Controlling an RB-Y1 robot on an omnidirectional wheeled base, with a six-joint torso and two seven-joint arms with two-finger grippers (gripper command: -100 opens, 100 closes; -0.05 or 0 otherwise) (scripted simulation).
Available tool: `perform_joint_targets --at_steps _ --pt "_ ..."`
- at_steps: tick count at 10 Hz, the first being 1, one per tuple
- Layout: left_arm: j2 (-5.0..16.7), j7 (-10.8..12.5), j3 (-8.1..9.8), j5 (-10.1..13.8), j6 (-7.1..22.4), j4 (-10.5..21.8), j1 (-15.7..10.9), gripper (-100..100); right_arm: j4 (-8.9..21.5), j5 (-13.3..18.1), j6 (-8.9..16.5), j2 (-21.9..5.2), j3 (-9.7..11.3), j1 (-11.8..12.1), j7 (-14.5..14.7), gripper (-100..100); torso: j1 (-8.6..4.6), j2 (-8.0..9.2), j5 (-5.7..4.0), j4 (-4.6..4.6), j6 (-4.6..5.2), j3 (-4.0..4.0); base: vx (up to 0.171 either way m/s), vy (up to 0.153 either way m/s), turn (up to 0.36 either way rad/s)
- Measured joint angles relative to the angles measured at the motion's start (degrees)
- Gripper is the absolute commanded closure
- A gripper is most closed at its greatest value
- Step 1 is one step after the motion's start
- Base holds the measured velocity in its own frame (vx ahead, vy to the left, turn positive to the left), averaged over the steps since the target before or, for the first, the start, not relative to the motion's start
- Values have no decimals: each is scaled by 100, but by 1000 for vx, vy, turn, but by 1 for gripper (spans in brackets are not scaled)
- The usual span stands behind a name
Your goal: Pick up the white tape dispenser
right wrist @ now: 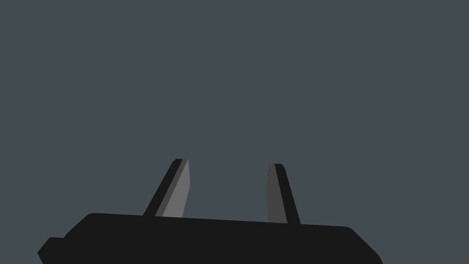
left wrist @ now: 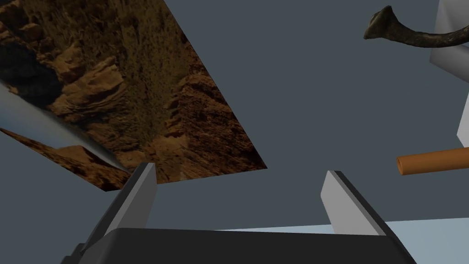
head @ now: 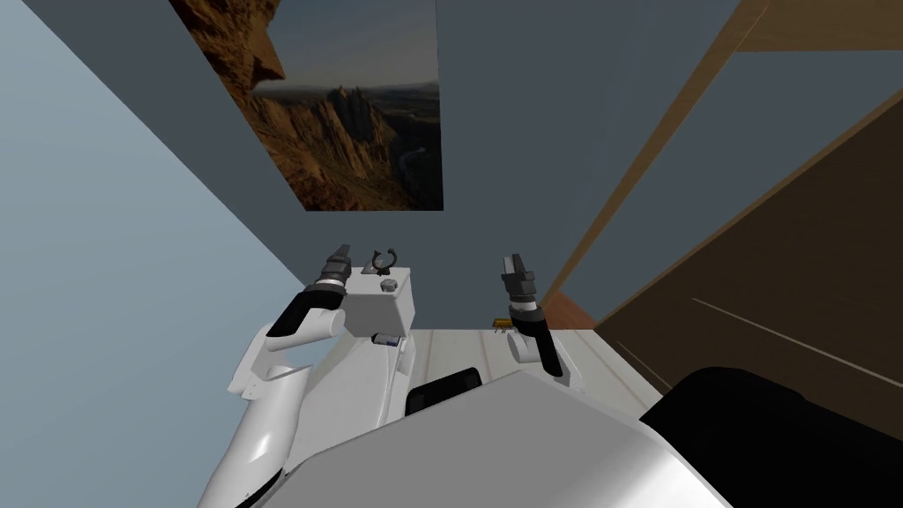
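Two thin grey blades, spread wide with nothing between, on the left gripper (head: pixel 342 251) (left wrist: pixel 241 169). Just beside it, toward the middle, a white cabinet: smooth boxy block, small round knob (head: pixel 388 285) on top, rough dark hook (head: pixel 382 259) (left wrist: pixel 412 36) curled like a horn at the far edge. Near that hook, a plain orange-brown round rod (left wrist: pixel 433 160). Well apart to the right, the right gripper (head: pixel 511 262) (right wrist: pixel 229 162), blades parted by a narrower gap, nothing held.

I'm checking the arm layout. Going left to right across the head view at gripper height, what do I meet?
left gripper → white cabinet → right gripper → brown wooden panel
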Motion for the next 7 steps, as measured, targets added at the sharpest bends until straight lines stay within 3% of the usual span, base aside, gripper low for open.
perform_joint_targets --at_steps 7 --pt "50 -156 168 -118 1064 545 -927 -100 0 0 0 0 0 0 0 0 11 4 2 1 0 2 -20 35 21"
